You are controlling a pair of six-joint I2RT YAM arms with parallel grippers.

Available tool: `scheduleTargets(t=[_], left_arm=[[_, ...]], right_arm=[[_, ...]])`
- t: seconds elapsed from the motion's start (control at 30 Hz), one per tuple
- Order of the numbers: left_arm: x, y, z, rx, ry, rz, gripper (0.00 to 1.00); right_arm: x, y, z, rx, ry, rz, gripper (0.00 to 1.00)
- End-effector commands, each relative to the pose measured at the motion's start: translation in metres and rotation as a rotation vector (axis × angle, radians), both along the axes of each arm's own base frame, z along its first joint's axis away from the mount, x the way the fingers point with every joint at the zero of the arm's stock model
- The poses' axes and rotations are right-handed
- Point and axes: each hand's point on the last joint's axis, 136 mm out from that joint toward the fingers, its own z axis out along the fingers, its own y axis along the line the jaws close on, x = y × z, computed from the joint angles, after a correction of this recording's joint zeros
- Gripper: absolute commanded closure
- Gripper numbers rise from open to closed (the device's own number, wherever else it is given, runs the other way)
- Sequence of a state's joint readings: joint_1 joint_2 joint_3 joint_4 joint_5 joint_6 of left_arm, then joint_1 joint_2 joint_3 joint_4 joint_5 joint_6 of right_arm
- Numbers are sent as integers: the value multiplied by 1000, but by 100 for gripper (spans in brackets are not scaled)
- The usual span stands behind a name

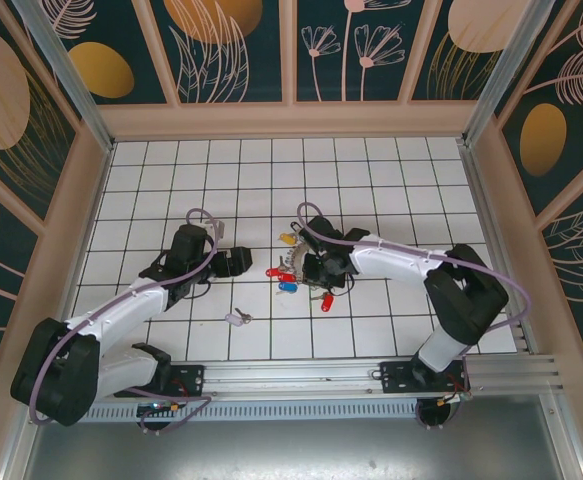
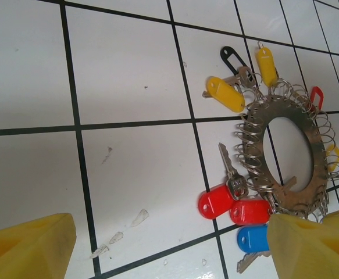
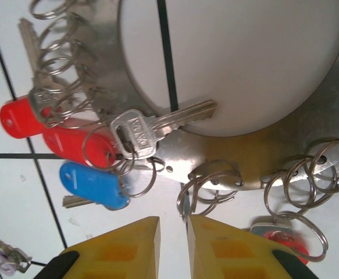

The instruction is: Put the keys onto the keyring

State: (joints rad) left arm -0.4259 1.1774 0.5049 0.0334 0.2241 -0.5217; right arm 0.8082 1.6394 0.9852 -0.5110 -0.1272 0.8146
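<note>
The keyring point(image 1: 291, 266) lies flat on the tiled floor, a wide metal ring point(image 2: 291, 200) hung with many small split rings. Keys with red point(image 2: 216, 203), blue point(image 2: 252, 238) and yellow point(image 2: 224, 94) tags are spread round it. In the right wrist view a bare silver key point(image 3: 157, 125) lies across the keyring's band point(image 3: 262, 157), beside a blue tag point(image 3: 93, 183). My right gripper point(image 3: 173, 232) hovers at the keyring's edge, its jaws a narrow gap apart with nothing between them; one split ring point(image 3: 207, 180) lies just off its tip. My left gripper point(image 2: 172, 250) stands wide open left of the keyring.
A loose key with a pale tag point(image 1: 237, 318) lies apart on the floor towards the near edge, also seen as the loose key point(image 3: 3, 256). Two red-tagged keys point(image 1: 326, 300) sit just left of the keyring. Wooden walls point(image 1: 291, 120) fence the floor.
</note>
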Motion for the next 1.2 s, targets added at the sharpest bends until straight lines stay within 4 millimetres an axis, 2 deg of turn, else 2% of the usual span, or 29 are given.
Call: scheduleTargets(t=[0.0, 0.23, 0.33, 0.4, 0.5, 0.63, 0.73, 0.83, 0.97, 1.17], left_arm=[[12, -1, 11, 2, -65, -3, 15], [11, -1, 9, 1, -62, -1, 15], [11, -1, 7, 2, -57, -1, 16], [11, -1, 8, 2, -58, -1, 16], [11, -1, 10, -1, -65, -2, 16], [12, -2, 13, -7, -79, -5, 16], [14, -4, 19, -19, -102, -8, 16], [17, -7, 29, -43, -140, -19, 17], [17, -16, 48, -86, -240, -76, 20], [-2, -40, 105, -145, -644, -301, 18]], right_arm=[[-4, -2, -12, -15, 52, -7, 80], [-2, -6, -16, -37, 46, -26, 80], [-1, -10, -20, -54, 37, -24, 90], [0, -12, -22, -65, 26, -19, 93], [2, -17, -24, -83, -6, -5, 93], [6, -22, -26, -94, -47, 16, 87], [10, -19, -22, -68, -77, 35, 92], [14, -12, -12, -30, -127, 80, 100], [20, -5, 12, 13, -241, 206, 100], [27, 1, 39, 18, -452, 512, 100]])
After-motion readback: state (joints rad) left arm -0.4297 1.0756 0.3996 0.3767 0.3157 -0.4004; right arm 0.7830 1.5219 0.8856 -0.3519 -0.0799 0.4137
